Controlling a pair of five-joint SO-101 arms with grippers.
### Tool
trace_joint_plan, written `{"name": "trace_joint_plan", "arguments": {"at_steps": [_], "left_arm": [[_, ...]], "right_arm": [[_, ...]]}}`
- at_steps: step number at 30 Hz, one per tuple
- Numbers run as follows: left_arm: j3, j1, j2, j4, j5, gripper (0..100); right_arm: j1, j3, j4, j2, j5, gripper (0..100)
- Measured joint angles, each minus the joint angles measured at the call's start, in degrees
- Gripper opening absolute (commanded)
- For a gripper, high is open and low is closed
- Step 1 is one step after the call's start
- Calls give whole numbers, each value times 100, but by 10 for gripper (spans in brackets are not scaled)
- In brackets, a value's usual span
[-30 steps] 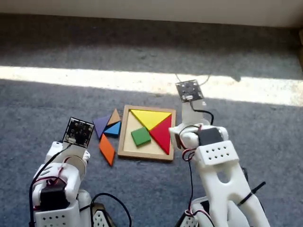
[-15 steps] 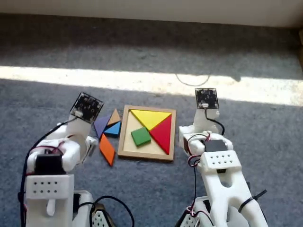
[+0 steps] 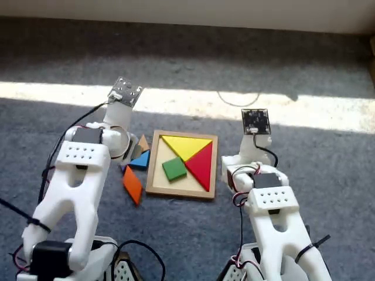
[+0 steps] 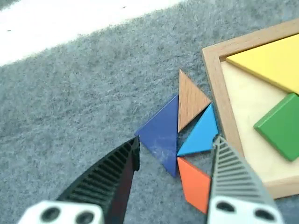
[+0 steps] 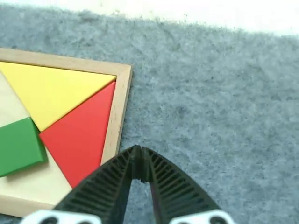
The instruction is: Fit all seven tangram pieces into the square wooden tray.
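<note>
- left gripper is spread wide with nothing in it, hanging over the loose pieces
- right under the gap there's a dark blue triangle and a light blue triangle, edges touching
- a tan triangle is tucked against both of them on the far side, and an orange piece sits by the near tips of the blues
- all four lie bunched up on the grey carpet, just outside the tray on the left arm's side
- right gripper is pinched together, tips touching, holding nothing, over carpet just off the tray's other side, near the red triangle
- in the tray: yellow triangle along the far edge, red triangle along the right arm's edge, the two meeting along a slanted side
- green square is in there too, just beside those two toward the middle, turned a bit off the tray's edges
- the rest of the tray floor is bare wood
</note>
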Motion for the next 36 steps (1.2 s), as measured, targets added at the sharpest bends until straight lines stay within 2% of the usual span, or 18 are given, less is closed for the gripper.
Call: {"name": "trace_joint_plan", "arguments": {"at_steps": [20,36], "left_arm": [[-2198,123,3218,-185,35,246],[-2462,281,3578,-132,-62,241]], "right_arm": [[0,0,0,0,0,5],[0,0,0,0,123,5]]}}
